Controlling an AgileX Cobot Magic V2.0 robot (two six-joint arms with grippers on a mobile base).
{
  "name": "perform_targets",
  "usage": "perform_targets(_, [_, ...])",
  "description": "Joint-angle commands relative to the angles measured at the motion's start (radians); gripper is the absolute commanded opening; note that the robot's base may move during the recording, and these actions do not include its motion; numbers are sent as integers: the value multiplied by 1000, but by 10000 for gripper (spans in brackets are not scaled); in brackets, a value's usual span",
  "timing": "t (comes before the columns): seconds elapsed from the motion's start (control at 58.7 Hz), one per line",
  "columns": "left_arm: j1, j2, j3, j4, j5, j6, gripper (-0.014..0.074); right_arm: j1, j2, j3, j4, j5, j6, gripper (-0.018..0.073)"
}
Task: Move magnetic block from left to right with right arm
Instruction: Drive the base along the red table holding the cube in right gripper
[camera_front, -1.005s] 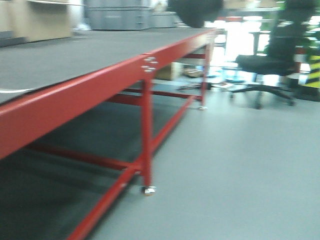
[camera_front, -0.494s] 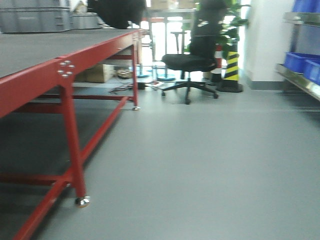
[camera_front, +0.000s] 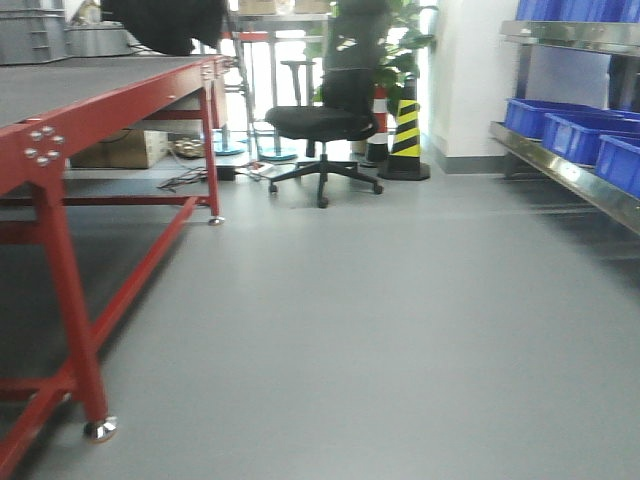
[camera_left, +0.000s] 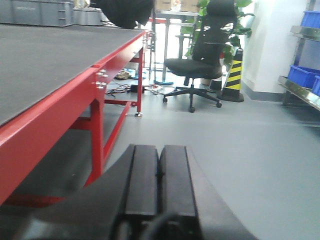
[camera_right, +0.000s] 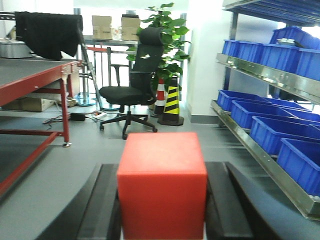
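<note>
— Right gripper (camera_right: 163, 212) clamped on the magnetic block (camera_right: 162, 185), red cube upright between the two dark fingers, grey floor (camera_right: 90, 155) ahead and no table top in sight beneath. Left gripper (camera_left: 159, 175)?

— Pressed fully shut, holding nothing, hanging beside the red-framed table (camera_left: 45, 65).

— Likeliest trouble from here?

— Probably a slip: smooth-looking faces, a grip on two sides only, apparently nothing close below to catch a fall. Given a jolt or a slackened squeeze, most likely a drop to the floor. Cannot tell how deep the cube sits between the pads; lower part cut off by the frame edge.

— Edges to mind?

— Table leg (camera_right: 64, 112) and rim off to the left in the right wrist view; steel shelf (camera_right: 260, 71) with blue bins (camera_right: 247, 112) to the right, front lip jutting toward the aisle. Office chair (camera_right: 127, 92) and striped cone (camera_right: 171, 105) well ahead.

— Room to move?

— Wide bare aisle between table and shelf; ample by the look of it, tightest near the shelf lip.
</note>
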Motion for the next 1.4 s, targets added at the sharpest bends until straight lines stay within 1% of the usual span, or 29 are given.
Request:
perform_targets(0.0, [0,-14,8,0,-88,-4,-116,-5,9,-27,-10,-93,-10,139])
perform_targets(1.38, [0,-14,8,0,-88,-4,-116,-5,9,-27,-10,-93,-10,139])
